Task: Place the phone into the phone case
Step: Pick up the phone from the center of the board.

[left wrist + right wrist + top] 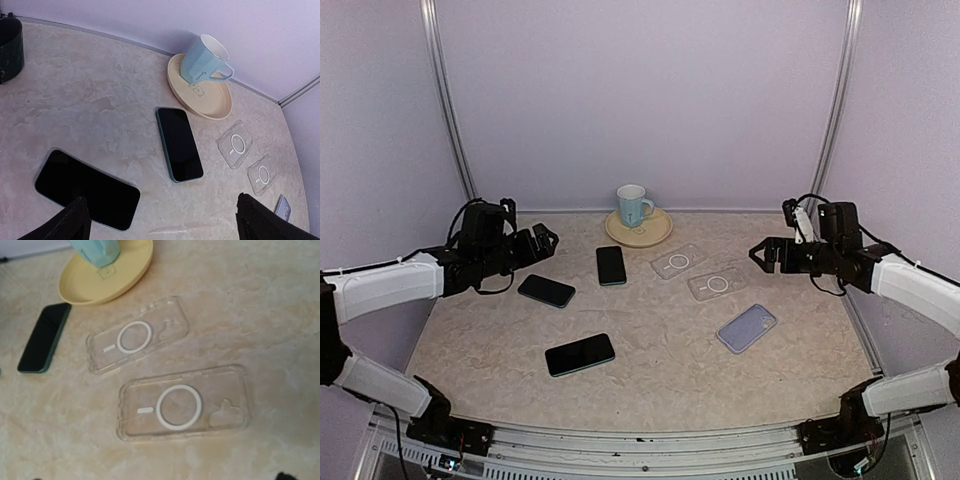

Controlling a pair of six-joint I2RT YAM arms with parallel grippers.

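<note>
Overhead alone, the nearest phone shows, with left hand and right hand spread (both empty).

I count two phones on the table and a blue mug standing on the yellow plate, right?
Not two phones but three: the left phone, the middle phone and the near phone, all in the top view. The blue mug does stand on the yellow plate.

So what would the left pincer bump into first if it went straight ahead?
Probably the bare table, just before the teal-edged phone; depth is hard to judge.
</note>
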